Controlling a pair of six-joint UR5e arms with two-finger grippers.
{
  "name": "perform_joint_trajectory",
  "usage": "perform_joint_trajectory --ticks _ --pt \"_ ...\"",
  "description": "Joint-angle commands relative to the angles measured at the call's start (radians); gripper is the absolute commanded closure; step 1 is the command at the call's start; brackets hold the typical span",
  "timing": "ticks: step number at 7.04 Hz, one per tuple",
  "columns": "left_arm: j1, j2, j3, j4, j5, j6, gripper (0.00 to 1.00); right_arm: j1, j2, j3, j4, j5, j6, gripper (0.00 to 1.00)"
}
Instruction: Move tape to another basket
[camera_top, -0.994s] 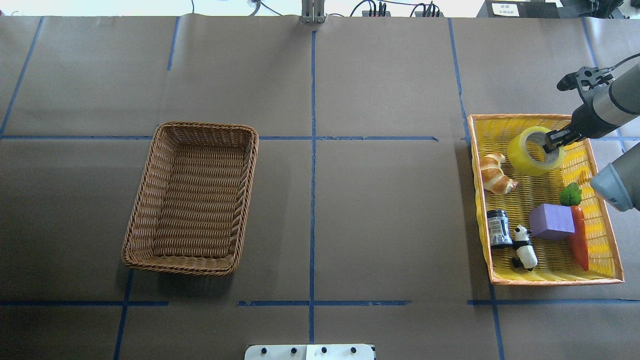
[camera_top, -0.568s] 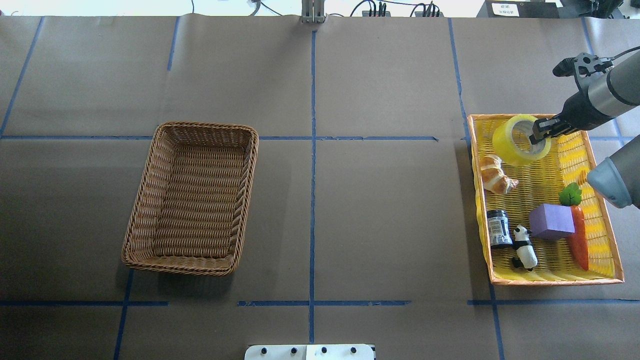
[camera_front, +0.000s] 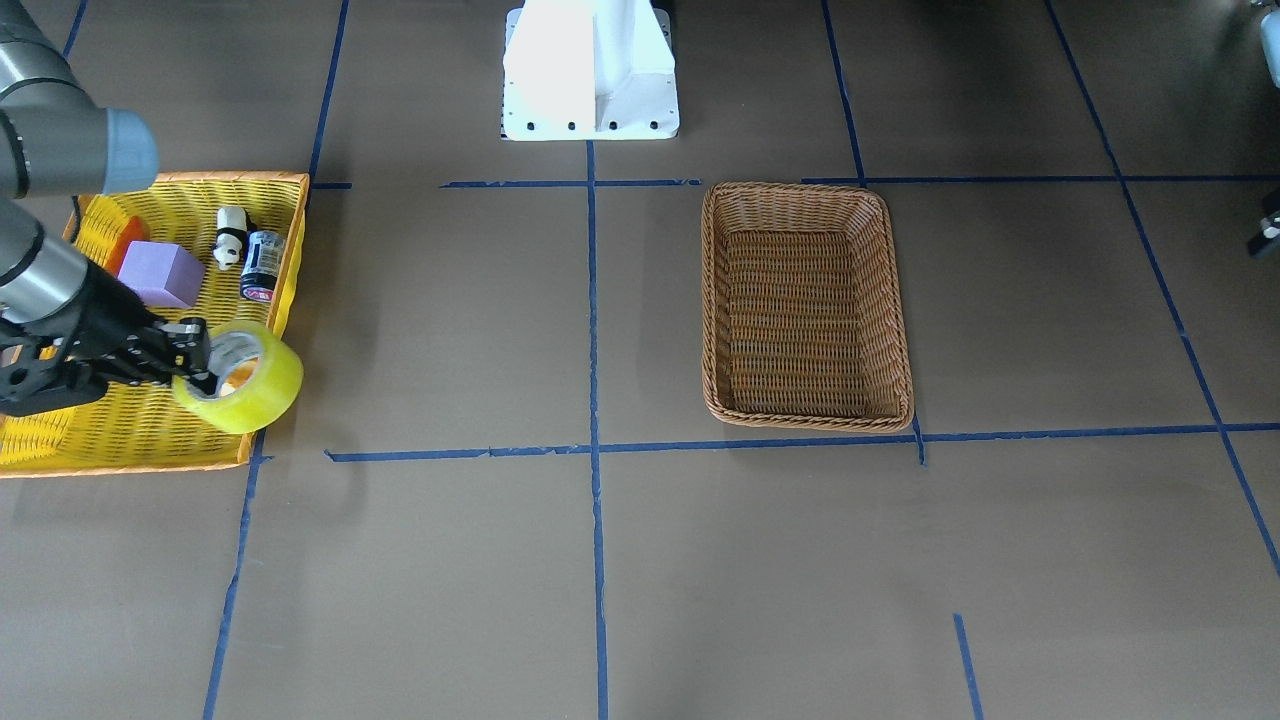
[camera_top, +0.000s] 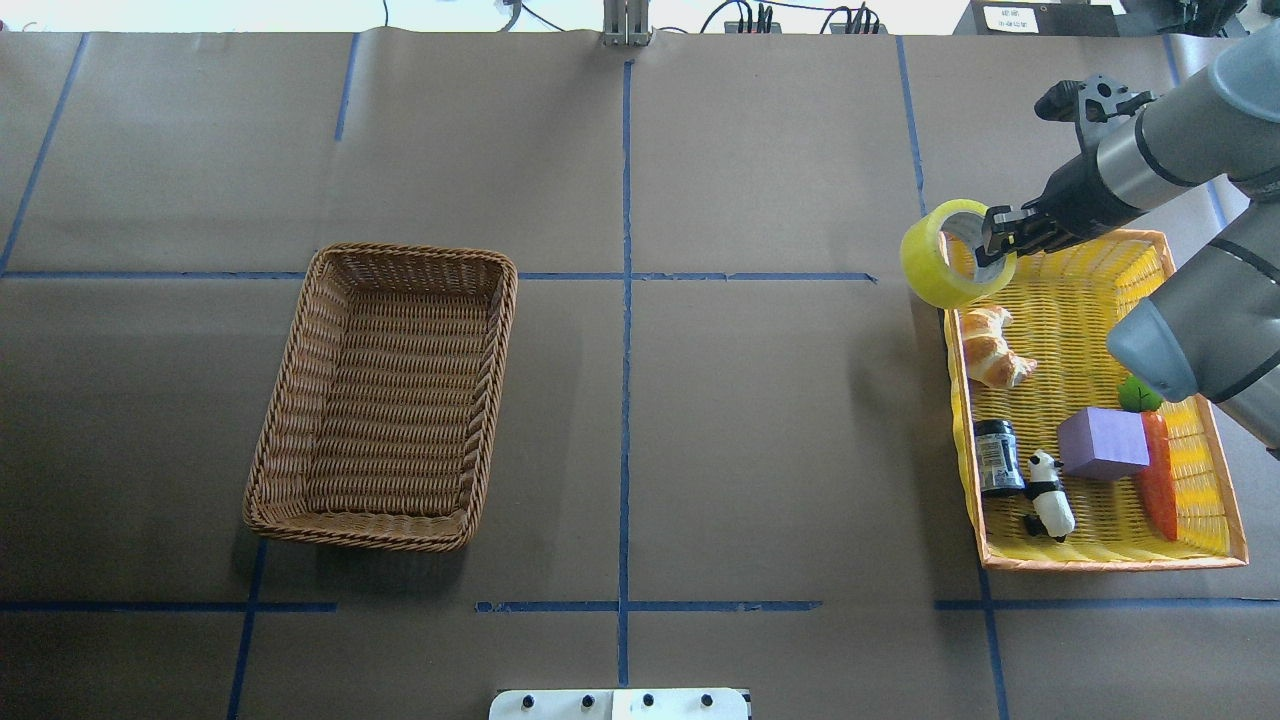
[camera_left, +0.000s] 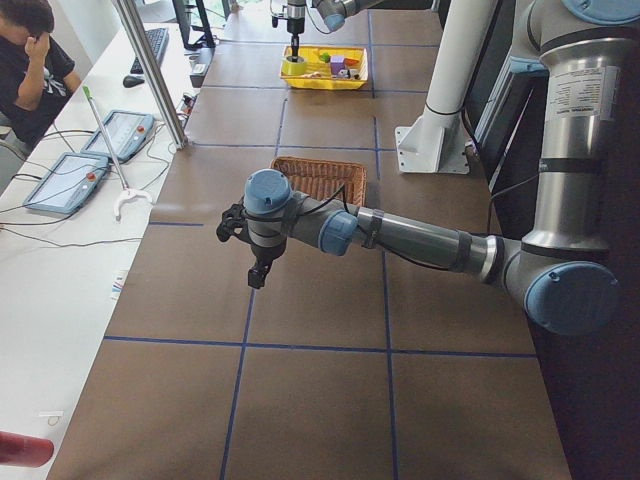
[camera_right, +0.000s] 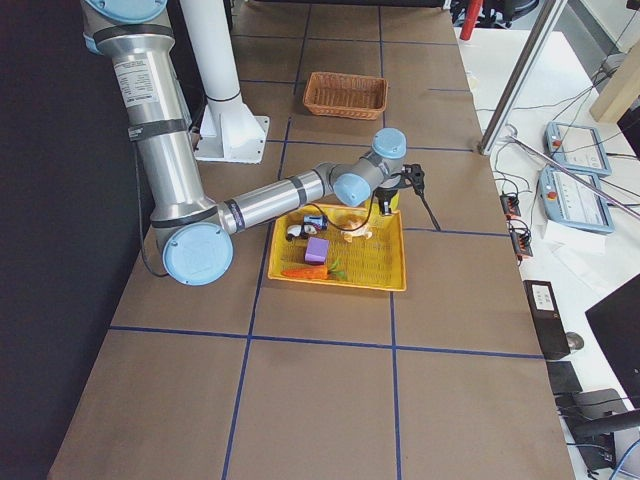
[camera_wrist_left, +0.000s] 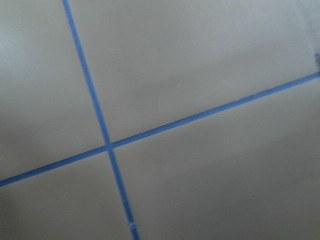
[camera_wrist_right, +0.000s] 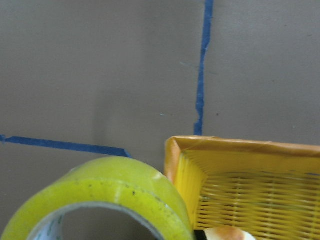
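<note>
Across the wide brown table (camera_top: 760, 450), the wicker basket (camera_top: 497, 340) sits on the robot's left half with nothing in it. That makes the delivery the part left to do. Well apart from it, on the far right, is the yellow tray (camera_top: 1100, 563). The right gripper (camera_top: 993, 243) reaches out over the tray's corner, clamped on the wall of the tape (camera_top: 935, 268), with one finger inside the core as far as I can make out. The roll hangs in the air at that corner, just past the orange rim and over bare paper. I'd say the pick-up is done and the long carry across to the basket, then the release, remain. The left gripper (camera_left: 255, 270) hovers over open table, and I cannot tell whether it is apart or together.
</note>
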Motion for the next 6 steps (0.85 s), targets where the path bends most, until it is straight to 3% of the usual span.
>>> perform_joint_trajectory --ticks 1,3,6 --pt "0.123 -0.003 -0.006 -0.270 -0.009 -0.290 0.00 -0.062 0.013 0.103 0.000 -0.002 0.140 1.00" --pt "0.258 -0.066 -0.006 -0.445 -0.009 -0.646 0.00 -0.106 0.013 0.167 0.059 -0.002 0.222 0.99" --pt "0.390 -0.147 -0.008 -0.684 -0.003 -1.080 0.00 -0.174 0.007 0.147 0.433 -0.016 0.511 0.99"
